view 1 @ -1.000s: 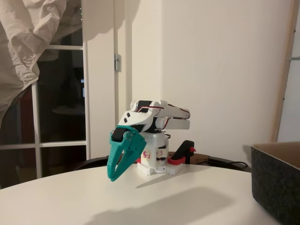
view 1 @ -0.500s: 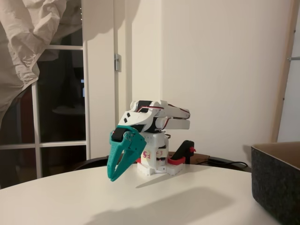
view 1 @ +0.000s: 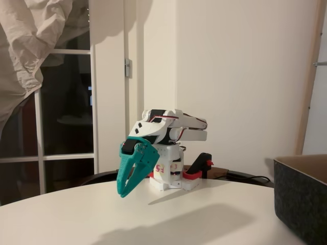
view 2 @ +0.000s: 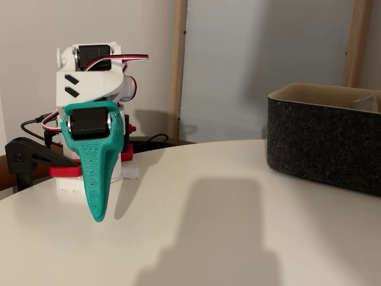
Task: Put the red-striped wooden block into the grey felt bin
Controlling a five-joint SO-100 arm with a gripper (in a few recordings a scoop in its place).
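The white arm is folded low over its base, and its teal gripper [view 1: 122,193] points down at the table with the fingers together and nothing between them. From the other side the gripper [view 2: 98,215] shows as one closed teal wedge, its tip just above the tabletop. The grey felt bin [view 1: 301,196] stands at the right edge of the table, well away from the gripper; its dark wall and tan lining show in both fixed views [view 2: 324,143]. The red-striped wooden block is out of view.
A red-and-black plastic clamp [view 1: 198,168] fixes the arm's base to the round white table [view 1: 194,219]; it also shows at the left [view 2: 36,164]. Cables trail behind the base. A glass door and a hanging cloth stand behind the table.
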